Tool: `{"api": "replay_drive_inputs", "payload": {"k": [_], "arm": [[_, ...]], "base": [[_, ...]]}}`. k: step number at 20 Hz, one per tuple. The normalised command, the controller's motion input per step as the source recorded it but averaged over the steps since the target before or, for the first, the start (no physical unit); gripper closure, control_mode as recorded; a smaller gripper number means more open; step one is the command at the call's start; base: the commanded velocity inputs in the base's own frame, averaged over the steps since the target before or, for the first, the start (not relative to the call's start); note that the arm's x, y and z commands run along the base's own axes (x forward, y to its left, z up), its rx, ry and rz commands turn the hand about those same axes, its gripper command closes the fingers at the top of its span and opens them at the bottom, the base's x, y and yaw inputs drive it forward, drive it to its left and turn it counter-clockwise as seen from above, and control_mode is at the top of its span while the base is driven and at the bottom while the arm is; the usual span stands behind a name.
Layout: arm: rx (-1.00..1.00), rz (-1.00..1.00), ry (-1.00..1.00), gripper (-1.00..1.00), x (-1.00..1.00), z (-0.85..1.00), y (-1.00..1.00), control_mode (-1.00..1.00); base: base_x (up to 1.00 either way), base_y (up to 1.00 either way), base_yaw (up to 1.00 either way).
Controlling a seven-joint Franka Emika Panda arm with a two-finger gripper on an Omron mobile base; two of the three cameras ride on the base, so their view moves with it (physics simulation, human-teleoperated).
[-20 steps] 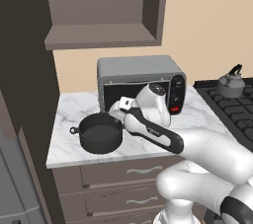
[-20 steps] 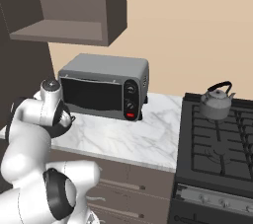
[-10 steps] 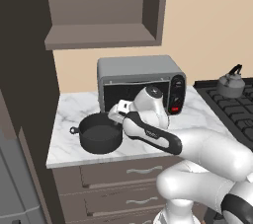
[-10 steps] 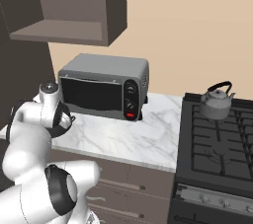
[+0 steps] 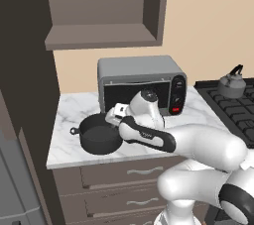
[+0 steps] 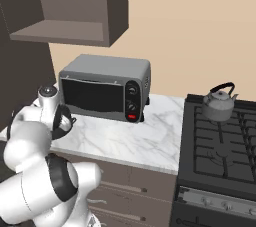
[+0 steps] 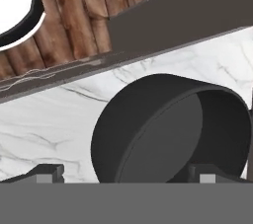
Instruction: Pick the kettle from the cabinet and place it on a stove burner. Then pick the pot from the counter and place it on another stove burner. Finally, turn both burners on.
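Marble-veined counter (image 5: 74,147) runs under the open cabinet (image 5: 101,35), with a grey toaster oven (image 5: 141,83) at the back and the stove (image 6: 220,158) off to one side. On a back burner (image 6: 220,121) the kettle (image 6: 219,105) already sits upright, so that part looks done.

What I am after is the pot (image 5: 100,134) — wide, low, dark, lidless, resting on the counter in front of the toaster oven's left end. I judge it stiff and fairly heavy for its size, with smooth walls that could slip, so the wall at the rim, one finger inside and one outside, seems a better hold than the small loop handles.

My gripper (image 5: 113,116) hangs just above the pot's near rim with its jaws spread wide and holding nothing; in the hand view both fingertips (image 7: 47,172) straddle the pot's side.

Compared with a second ago, my arm has dropped and swung a little toward the pot — the pot itself has not moved.
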Motion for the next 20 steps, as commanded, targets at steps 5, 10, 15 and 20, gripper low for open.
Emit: {"api": "replay_drive_inputs", "payload": {"k": [5,10,15,20], "arm": [[-0.03,0.00,0.01,-1.00,0.22,-0.17,0.19,-1.00],[-0.02,0.00,0.00,-1.00,0.15,-0.17,0.06,-1.00],[0.00,0.00,0.00,-1.00,0.09,-0.16,0.00,-1.00],[0.00,0.00,0.00,-1.00,0.09,-0.16,0.00,-1.00]], "base": [[0.00,0.00,0.00],[0.00,0.00,0.00],[0.00,0.00,0.00],[0.00,0.00,0.00]]}}
